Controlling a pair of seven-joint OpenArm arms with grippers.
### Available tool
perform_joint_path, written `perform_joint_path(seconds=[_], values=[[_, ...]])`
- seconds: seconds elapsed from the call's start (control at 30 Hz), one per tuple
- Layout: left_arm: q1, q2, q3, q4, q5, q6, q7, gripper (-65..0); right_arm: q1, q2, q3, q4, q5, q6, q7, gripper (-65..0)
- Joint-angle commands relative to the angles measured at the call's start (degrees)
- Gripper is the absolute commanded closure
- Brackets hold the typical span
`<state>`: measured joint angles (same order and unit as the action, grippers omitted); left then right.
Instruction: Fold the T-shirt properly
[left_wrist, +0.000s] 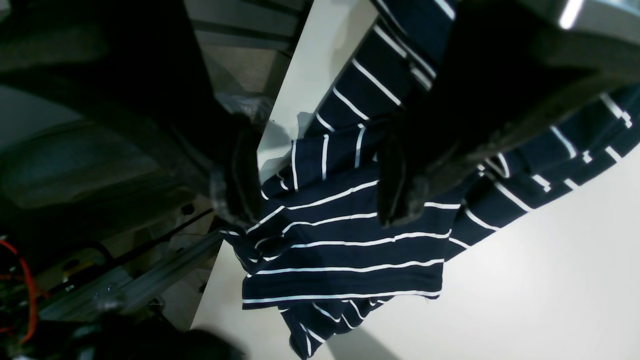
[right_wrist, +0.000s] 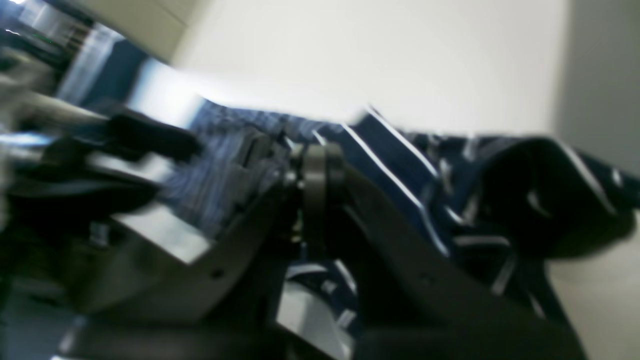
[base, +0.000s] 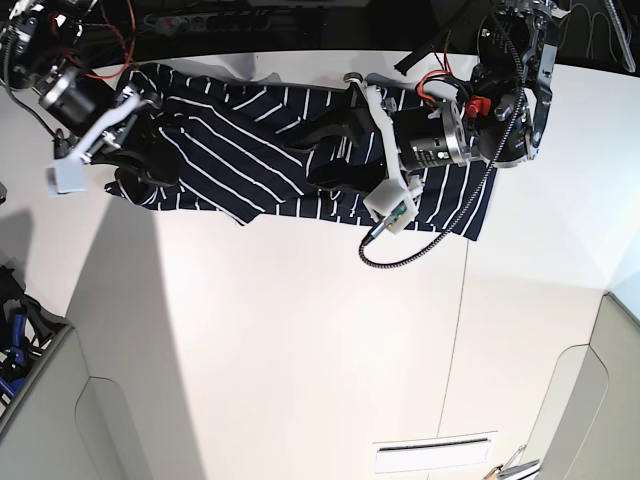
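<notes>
Two dark fingers of the left gripper (left_wrist: 320, 185) are standing apart in the left wrist view, straddling a rumpled edge of the T-shirt (left_wrist: 345, 250) without pinching it; the striped cloth is lying on the white table (left_wrist: 525, 280), with its left end reaching the table's edge.

In the right wrist view, motion is blurring nearly everything. Striped folds of the T-shirt (right_wrist: 400, 165) are showing behind dark gripper parts, but whether the right claw is apart or together cannot be told here.

In the base view, the T-shirt (base: 250, 140) is stretching along the far side of the table (base: 300, 330), loosely spread and creased. The left gripper (base: 322, 150) is hovering over the shirt's middle, fingers apart. The right gripper (base: 135, 140) is hovering above the shirt's left end, shut, though whether any cloth is caught in it is unclear.

Judged step: an early one, gathering or flattening before the first fold. If the right fingers have no cloth between them, the next move is likely calling for them to open, then close on it.
</notes>
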<state>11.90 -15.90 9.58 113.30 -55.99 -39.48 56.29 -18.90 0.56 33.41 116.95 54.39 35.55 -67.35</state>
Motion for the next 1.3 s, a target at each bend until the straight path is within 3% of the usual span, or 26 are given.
perform_joint_path(seconds=[0.0, 0.27, 0.47, 0.77, 0.8, 0.97, 1.07, 1.13, 1.27], values=[[-0.5, -0.2, -0.1, 0.9, -1.4, -0.5, -1.2, -39.4, 0.1, 0.5, -1.2, 0.0, -0.9, 0.0, 2.4, 0.0], [-0.4, -0.1, -0.1, 0.9, -1.6, -0.5, -1.2, -39.4, 0.1, 6.1, -6.4, -12.6, -12.0, -0.5, 10.7, 0.0], [-0.1, -0.2, -0.1, 0.9, -1.5, -0.5, -0.7, -39.4, 0.3, 9.6, -6.0, -20.2, -12.4, -0.9, 13.5, 0.0], [0.7, -0.1, -0.1, 0.9, -1.5, -0.5, -0.3, -39.4, 0.3, 8.7, -3.8, -17.3, 3.2, -0.4, 5.2, 0.0], [0.9, -0.2, -0.1, 0.9, -1.4, -0.5, -0.3, -39.4, 0.3, 8.3, -2.8, -16.3, 3.7, -0.4, 4.9, -1.6], [2.6, -0.2, -0.2, 0.9, -0.8, -0.5, -0.3, -39.4, 0.5, 7.6, 3.1, -12.5, 3.1, -0.4, 5.1, -26.6], [3.4, -0.2, -0.2, 0.9, 0.2, -0.5, -0.3, -39.4, 0.6, 7.6, 6.4, -12.6, 0.2, -0.7, 7.3, -36.4], [3.7, -0.2, -0.2, 0.9, 0.2, -0.5, -0.3, -39.4, 0.6, 7.7, 8.1, -12.9, -1.9, -0.9, 8.0, -41.0], [3.7, -0.1, -0.2, 0.9, 0.1, -0.5, -0.3, -39.4, 0.6, 8.0, 9.1, -15.1, -3.0, -0.9, 8.4, -41.6]])
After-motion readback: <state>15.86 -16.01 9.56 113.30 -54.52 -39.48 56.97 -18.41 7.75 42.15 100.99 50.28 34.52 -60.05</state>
